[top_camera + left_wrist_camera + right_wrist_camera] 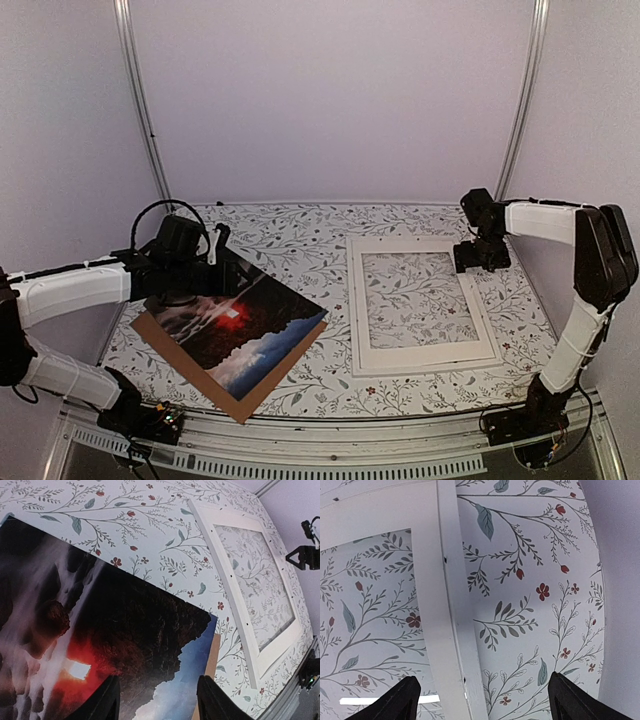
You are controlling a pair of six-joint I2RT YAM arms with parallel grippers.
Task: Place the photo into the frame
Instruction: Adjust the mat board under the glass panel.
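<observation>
**Photo lying skewed on its board, frame lying square beside it**

The photo [255, 330] [125, 630] is lying flat and face up on the left half of the floral table [300, 225], on top of a brown backing board [250, 408] [212, 655]. The board is showing as a thin border along the photo's two near edges. The print is sitting diagonally to the table edges, with one corner pointing at the near edge and another pointing right, toward the frame. That right corner is stopping just short of the frame's left rail. Its sides are looking nearly equal from above, so I cannot tell which way its long axis is running. The bluish-white patch is lying toward the near corner and the red glow is sitting at the centre.

The frame [425, 355] [230, 595] [440, 605] is lying flat on the right half, its rails parallel to the table edges. The table pattern is showing through its opening.

The left gripper [222, 280] [157, 702] is hanging over the photo's far-left part with its fingers spread wide and holding nothing. The tips are not touching the print.

The right gripper [482, 255] [482, 705] is hovering at the frame's far-right corner. Its fingers are wide apart and empty, and they are straddling the right rail, one over the opening and one over bare table.
</observation>
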